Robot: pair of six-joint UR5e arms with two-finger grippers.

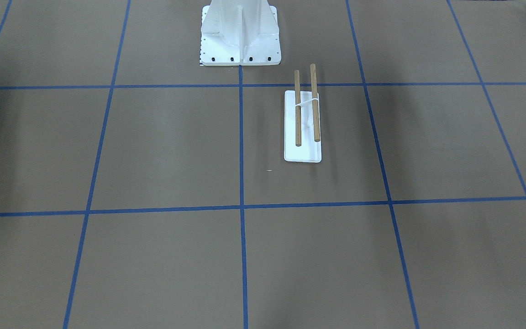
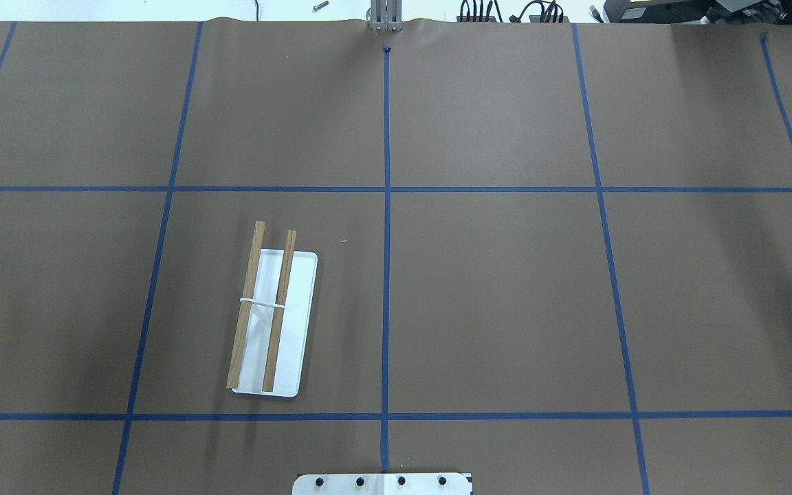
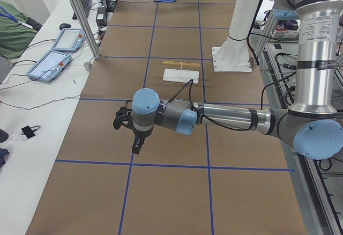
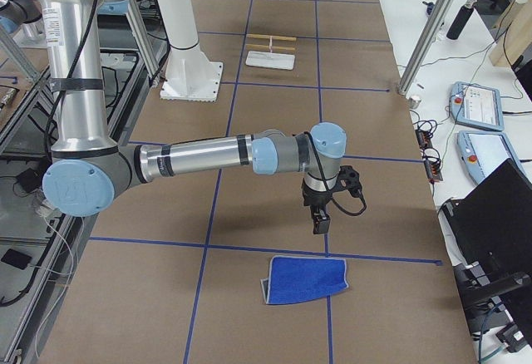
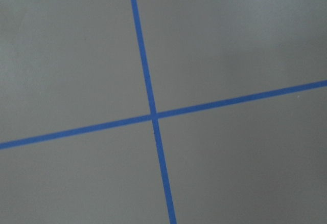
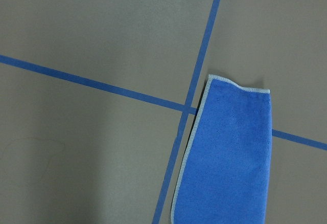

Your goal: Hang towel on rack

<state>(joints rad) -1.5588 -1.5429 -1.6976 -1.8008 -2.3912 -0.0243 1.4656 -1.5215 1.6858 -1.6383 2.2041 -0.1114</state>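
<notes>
**A:** Brown paper table [image 2: 492,309], gridded in blue tape [image 2: 386,275]. Where is the towel?

**B:** The towel [image 4: 306,279] lies flat at the table's end on the robot's right. Its long axis runs across the table. The right gripper [image 4: 320,218] hangs just beside it on the rack side, pointing down and not touching it.

**A:** So the right arm is the nearer one?

**B:** By a long way. The left gripper [image 3: 137,145] hovers over bare paper toward the opposite end. The rack [image 2: 269,323] stands between them, near the white pedestal [image 1: 240,36] and well apart from the towel.

**A:** Fingers apart or together?

**B:** I cannot tell for either one, because the wrist views show no fingers. The right wrist view cuts the towel off at the bottom, and one corner looks folded under.
</notes>
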